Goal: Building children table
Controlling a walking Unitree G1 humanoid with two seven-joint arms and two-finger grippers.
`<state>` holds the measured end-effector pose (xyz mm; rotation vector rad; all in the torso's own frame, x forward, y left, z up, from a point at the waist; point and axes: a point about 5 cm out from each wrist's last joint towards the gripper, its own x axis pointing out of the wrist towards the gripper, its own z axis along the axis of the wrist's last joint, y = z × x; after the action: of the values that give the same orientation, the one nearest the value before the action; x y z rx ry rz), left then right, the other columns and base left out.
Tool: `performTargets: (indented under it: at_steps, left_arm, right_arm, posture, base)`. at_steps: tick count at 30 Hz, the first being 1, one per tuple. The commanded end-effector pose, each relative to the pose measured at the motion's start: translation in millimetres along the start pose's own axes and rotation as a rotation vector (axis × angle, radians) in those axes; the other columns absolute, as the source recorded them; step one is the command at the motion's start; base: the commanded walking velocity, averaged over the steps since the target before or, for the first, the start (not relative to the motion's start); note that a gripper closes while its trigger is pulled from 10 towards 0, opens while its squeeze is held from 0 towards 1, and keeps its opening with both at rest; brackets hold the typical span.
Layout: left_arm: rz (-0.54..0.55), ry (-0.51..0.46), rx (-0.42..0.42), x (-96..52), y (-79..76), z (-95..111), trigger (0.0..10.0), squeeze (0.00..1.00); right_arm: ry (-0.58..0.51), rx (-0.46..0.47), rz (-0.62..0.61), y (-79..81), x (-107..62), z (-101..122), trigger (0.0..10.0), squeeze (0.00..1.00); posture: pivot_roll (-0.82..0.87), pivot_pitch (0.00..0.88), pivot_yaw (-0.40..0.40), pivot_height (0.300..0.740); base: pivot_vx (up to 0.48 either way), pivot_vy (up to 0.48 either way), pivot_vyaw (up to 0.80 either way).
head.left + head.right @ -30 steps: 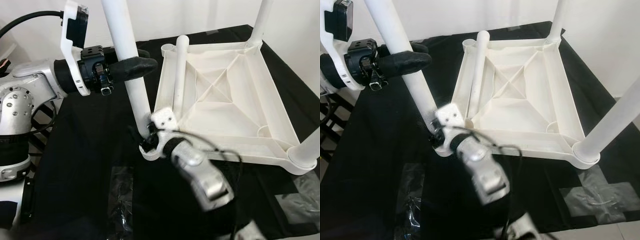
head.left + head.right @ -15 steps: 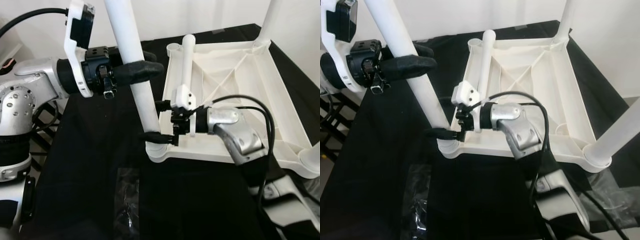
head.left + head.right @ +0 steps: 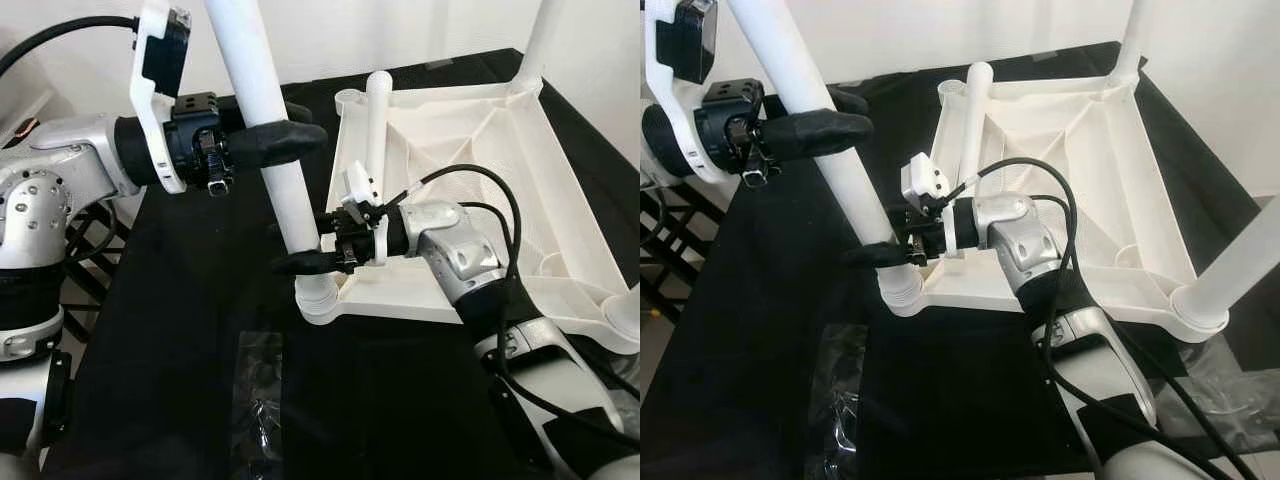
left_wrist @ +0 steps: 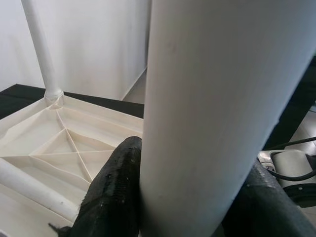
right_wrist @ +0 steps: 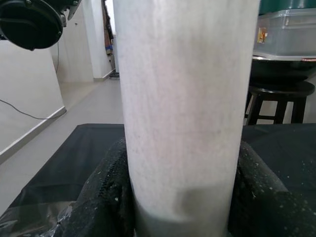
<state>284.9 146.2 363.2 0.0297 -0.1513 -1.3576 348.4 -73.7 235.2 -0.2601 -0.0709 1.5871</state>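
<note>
The white plastic table lies upside down on a black cloth. A white leg stands tilted, with its ribbed lower end at the near left corner socket. My left gripper is shut on this leg halfway up. The left wrist view has the leg between its black fingers. My right gripper is shut on the same leg just above the socket. In the right wrist view the leg sits between the pads. A loose leg lies inside the tabletop.
Two more legs stand fitted, one at the far corner and one at the near right corner. A clear plastic wrapper lies on the cloth in front. A dark rack stands to the left of the table.
My right arm has swung from in front of the corner round to the tabletop side, and its gripper now clasps the leg slightly higher above the socket. My left gripper has kept its hold.
</note>
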Motion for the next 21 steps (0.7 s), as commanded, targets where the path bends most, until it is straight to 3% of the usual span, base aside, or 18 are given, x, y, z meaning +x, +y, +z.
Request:
performTargets:
  at_steps: [1,5,6,7,9,10,11,12,13,14,15,16,17,18,21]
  left_arm:
    - [-0.118,0.007,-0.016,7.1,-8.6,0,0.0,0.00]
    - [-0.103,-0.016,0.031,9.5,-6.5,3,0.0,0.00]
    - [-0.092,-0.024,0.043,10.8,-4.8,4,10.0,1.00]
    - [-0.092,-0.024,0.043,10.8,-4.8,4,10.0,1.00]
    - [-0.015,-0.055,0.037,12.1,3.8,8,10.0,1.00]
    - [-0.015,-0.055,0.037,12.1,3.8,8,10.0,1.00]
    - [0.016,-0.057,0.031,11.7,6.5,9,10.0,1.00]
    - [0.038,-0.059,0.026,11.1,8.6,10,10.0,1.00]
    - [0.048,-0.059,0.023,10.4,9.4,10,10.0,1.00]
    - [0.048,-0.059,0.023,10.4,9.4,10,10.0,1.00]
    - [0.077,-0.057,0.029,9.5,13.0,10,10.0,0.00]
    - [0.099,-0.063,0.030,9.0,15.9,11,10.0,0.00]
    - [0.099,-0.063,0.030,9.0,15.9,11,10.0,0.00]
    - [0.113,-0.067,0.030,8.8,17.8,11,10.0,0.00]
    - [0.124,-0.059,0.032,8.3,19.1,10,10.0,0.00]
  right_arm:
    - [0.050,-0.014,-0.014,-1.7,5.9,-5,0.0,0.00]
    - [0.050,-0.019,-0.045,-3.3,7.2,-6,0.0,0.00]
    - [0.052,-0.024,-0.088,-5.0,7.1,-7,0.0,0.00]
    - [0.052,-0.024,-0.088,-5.0,7.1,-7,0.0,0.00]
    - [0.076,0.021,-0.331,-5.1,12.3,-19,0.0,0.00]
    - [0.076,0.021,-0.331,-5.1,12.3,-19,0.0,0.00]
    - [0.097,0.029,-0.504,-3.9,16.6,-26,0.0,0.00]
    - [0.120,0.005,-0.843,-6.7,16.4,-30,0.0,0.00]
    - [0.129,-0.019,-1.076,-7.6,12.6,-31,0.0,0.00]
    - [0.129,-0.019,-1.076,-7.6,12.6,-31,0.0,0.00]
    - [0.140,0.046,-1.111,18.3,24.3,-43,0.0,0.00]
    - [0.127,0.127,-1.104,39.1,35.7,-54,0.0,0.00]
    - [0.127,0.127,-1.104,39.1,35.7,-54,0.0,0.00]
    - [0.110,0.188,-1.061,53.4,44.4,-60,0.0,0.00]
    - [0.077,0.162,-1.036,55.2,52.8,-58,0.0,0.00]
  posture:
    - [0.03,0.120,0.143,0.740]
    - [0.02,0.121,0.141,0.740]
    - [0.02,0.122,0.142,0.740]
    - [0.02,0.122,0.142,0.740]
    - [0.01,0.129,0.130,0.740]
    - [0.01,0.129,0.130,0.740]
    - [0.01,0.134,0.115,0.740]
    - [0.01,0.133,0.114,0.740]
    - [0.02,0.133,0.115,0.740]
    - [0.02,0.133,0.115,0.740]
    - [0.03,0.149,0.112,0.740]
    - [0.02,0.130,0.123,0.740]
    - [0.02,0.130,0.123,0.740]
    - [0.02,0.130,0.123,0.740]
    - [0.02,0.127,0.124,0.740]
  base:
    - [0.000,0.000,0.00]
    - [0.000,0.000,0.00]
    - [0.000,0.000,0.00]
    - [0.000,0.000,0.00]
    - [0.000,0.000,0.00]
    - [0.000,0.000,0.00]
    - [0.000,0.000,0.00]
    - [0.000,0.000,0.00]
    - [0.000,0.000,0.00]
    - [0.000,0.000,0.00]
    - [0.000,0.000,0.00]
    - [0.000,0.000,0.00]
    - [0.000,0.000,0.00]
    - [0.000,0.000,0.00]
    - [0.000,0.000,0.00]
